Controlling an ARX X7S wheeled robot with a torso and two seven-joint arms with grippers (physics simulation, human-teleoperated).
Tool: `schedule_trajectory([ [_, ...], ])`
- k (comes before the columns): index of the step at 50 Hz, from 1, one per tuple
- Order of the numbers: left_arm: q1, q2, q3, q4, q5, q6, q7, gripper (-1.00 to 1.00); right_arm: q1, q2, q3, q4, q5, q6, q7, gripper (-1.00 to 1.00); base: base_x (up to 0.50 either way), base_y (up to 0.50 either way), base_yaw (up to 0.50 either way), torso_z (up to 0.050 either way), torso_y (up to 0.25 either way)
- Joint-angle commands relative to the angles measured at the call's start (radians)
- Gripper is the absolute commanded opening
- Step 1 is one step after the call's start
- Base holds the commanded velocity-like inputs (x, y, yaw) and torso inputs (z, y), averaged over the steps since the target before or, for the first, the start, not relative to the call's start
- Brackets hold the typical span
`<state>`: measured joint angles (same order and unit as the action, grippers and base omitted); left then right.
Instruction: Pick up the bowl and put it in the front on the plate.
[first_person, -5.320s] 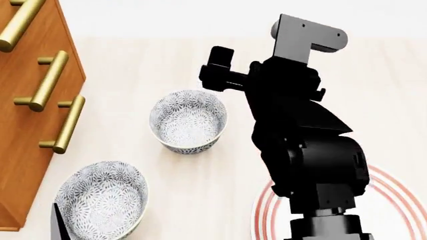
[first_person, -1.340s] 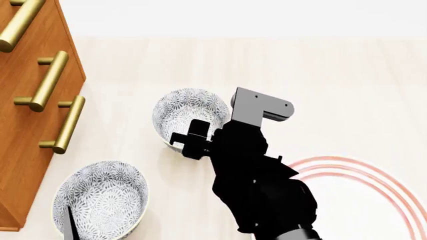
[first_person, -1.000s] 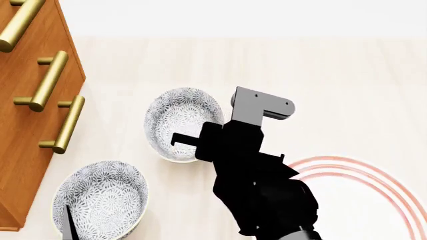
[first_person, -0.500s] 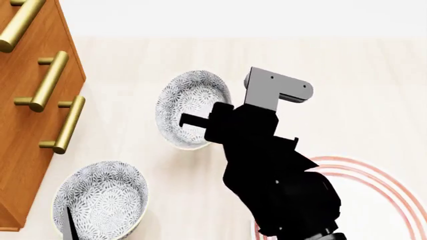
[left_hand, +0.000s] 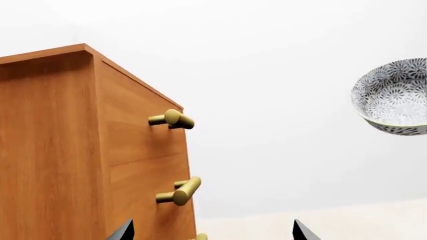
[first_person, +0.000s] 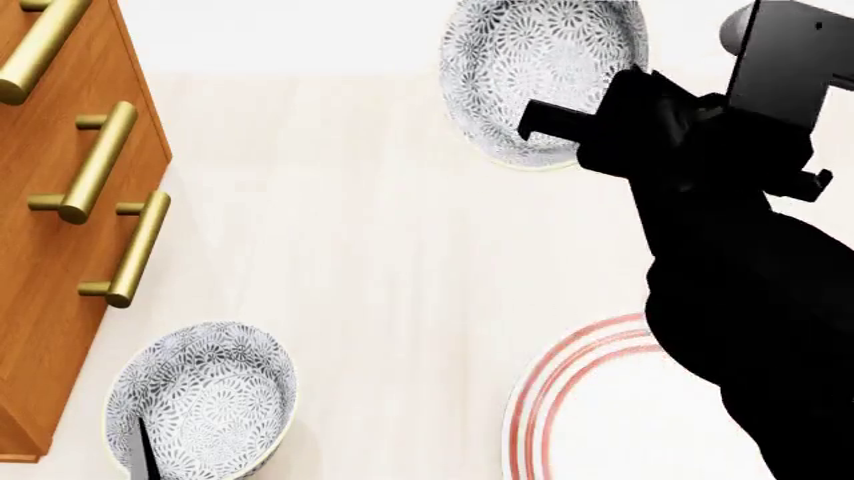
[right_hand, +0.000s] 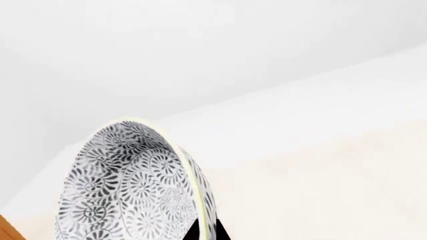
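**Bowl's off the table, plate's sitting bare**

So the right gripper (first_person: 567, 125) has its black jaws pinched tight on the rim of the small round white bowl with the dense grey-blue floral pattern (first_person: 541, 75). One finger (first_person: 547, 112) reaches across the inside of the wall. The bowl is up in the air and tipped well over on its side, opening facing the head camera, nothing in it. In the right wrist view you see the same bowl (right_hand: 127, 185) nearly edge-on, rim running up from the jaws. From the left wrist camera it (left_hand: 393, 97) floats clear of the pale wooden tabletop (first_person: 374, 250), with plain white wall behind it.

The wide round white plate with the red concentric rings (first_person: 574, 400) is near the front edge of the head view, partly under the black right arm, and the part that shows has nothing on it. The held bowl is well apart from it, farther back.

A second identical floral bowl (first_person: 200, 405) stands upright at front left, empty too, just beside the orange-brown wooden drawer cabinet with brass bar handles (first_person: 67, 200).

Left gripper (left_hand: 210, 232): only two dark fingertips poke into its own camera, spread wide apart, holding nothing.
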<state>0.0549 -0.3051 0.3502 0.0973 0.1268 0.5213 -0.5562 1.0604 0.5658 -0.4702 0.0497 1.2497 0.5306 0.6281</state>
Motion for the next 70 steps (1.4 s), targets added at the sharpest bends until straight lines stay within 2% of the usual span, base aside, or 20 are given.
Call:
schedule_trajectory([
  [1,-0.012,0.015,-0.002,-0.028,-0.009,0.0,0.009,1.0,-0.059,0.224,0.12,-0.323,0.08,0.03,0.033,-1.0,0.0,0.0,0.0,0.0,0.0],
  [12,-0.024,0.014,-0.004,-0.031,-0.027,-0.009,0.007,1.0,-0.168,0.38,0.173,-0.472,0.142,0.029,-0.051,-1.0,0.0,0.0,0.0,0.0,0.0],
  [22,-0.026,0.013,0.003,-0.026,-0.021,-0.02,0.007,1.0,-0.391,0.546,0.281,-0.558,0.195,-0.054,-0.157,-1.0,0.0,0.0,0.0,0.0,0.0],
  [27,-0.026,0.01,0.006,-0.018,-0.016,-0.028,0.007,1.0,-0.537,0.59,0.346,-0.516,0.357,-0.094,-0.179,-1.0,0.0,0.0,0.0,0.0,0.0],
  [34,-0.026,0.009,0.013,-0.022,-0.008,-0.029,0.007,1.0,-0.702,0.591,0.423,-0.447,0.419,-0.168,-0.184,-1.0,0.0,0.0,0.0,0.0,0.0],
  [42,-0.027,0.006,0.019,-0.024,-0.007,-0.03,0.008,1.0,-0.69,0.531,0.383,-0.366,0.407,-0.17,-0.172,-1.0,0.0,0.0,0.0,0.0,0.0],
  [51,-0.026,0.005,0.024,-0.03,-0.006,-0.023,0.004,1.0,-0.706,0.518,0.365,-0.351,0.403,-0.161,-0.164,-1.0,0.0,0.0,0.0,0.0,0.0],
  [70,-0.025,0.0,0.032,-0.026,-0.002,-0.025,-0.001,1.0,-0.811,0.564,0.35,-0.389,0.402,-0.127,-0.175,-1.0,0.0,0.0,0.0,0.0,0.0],
])
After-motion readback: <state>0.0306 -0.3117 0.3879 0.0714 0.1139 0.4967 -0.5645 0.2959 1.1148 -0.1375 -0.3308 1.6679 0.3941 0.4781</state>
